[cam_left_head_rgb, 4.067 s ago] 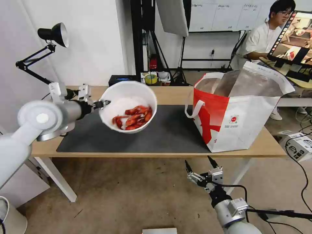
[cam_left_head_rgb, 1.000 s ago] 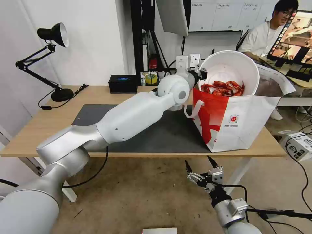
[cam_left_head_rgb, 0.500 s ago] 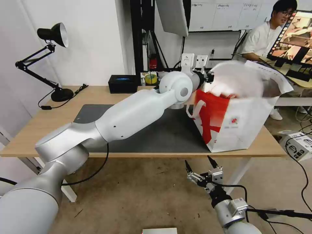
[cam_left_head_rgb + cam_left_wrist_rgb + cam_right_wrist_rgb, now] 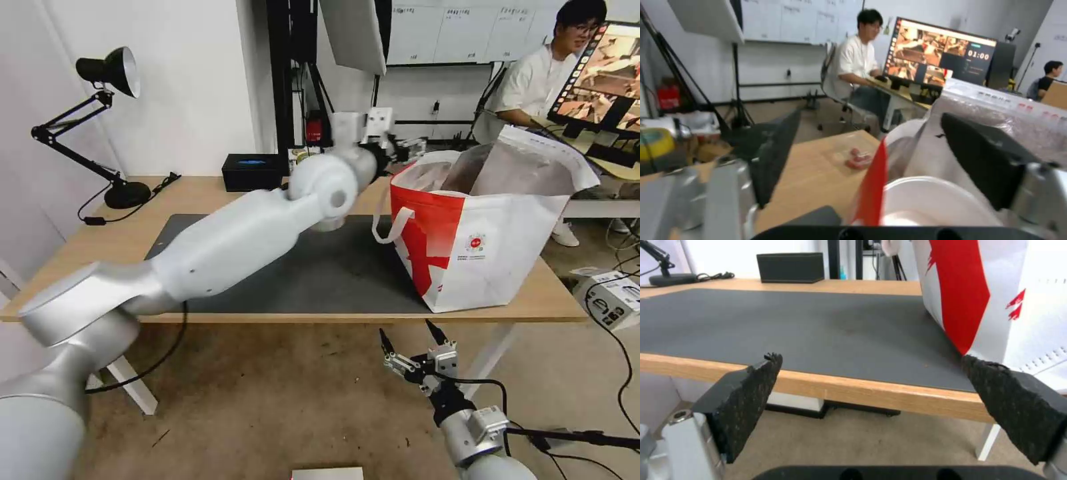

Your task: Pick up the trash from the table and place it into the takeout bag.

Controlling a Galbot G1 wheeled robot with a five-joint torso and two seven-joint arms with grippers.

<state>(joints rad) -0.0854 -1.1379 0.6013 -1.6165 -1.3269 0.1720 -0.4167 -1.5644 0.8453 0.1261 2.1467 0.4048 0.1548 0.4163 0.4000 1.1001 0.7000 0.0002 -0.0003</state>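
Observation:
The red-and-white takeout bag [image 4: 480, 233] stands open on the right of the table [image 4: 200, 193], partly on the dark grey mat [image 4: 320, 267]. My left gripper [image 4: 408, 148] hovers at the bag's upper left rim, open and holding nothing. In the left wrist view the left gripper [image 4: 880, 160] has its fingers [image 4: 773, 156] spread wide, and the white bowl [image 4: 942, 203] lies inside the takeout bag [image 4: 871, 190]. A clear clamshell tray [image 4: 853, 156] with red scraps rests on the wood beyond the bag. My right gripper [image 4: 413, 340] waits open below the table's front edge; the right wrist view shows this gripper [image 4: 871, 390] facing the mat [image 4: 818, 323].
A black desk lamp [image 4: 107, 73] stands at the table's far left corner and a small black box [image 4: 252, 172] at the back edge. Behind the table are stands and a desk with a monitor [image 4: 600, 73]. A white box [image 4: 617, 293] lies on the floor at right.
One second ago my left gripper held the bowl tilted over the bag's mouth. The bowl has dropped into the bag, and the gripper has opened and drawn back leftward.

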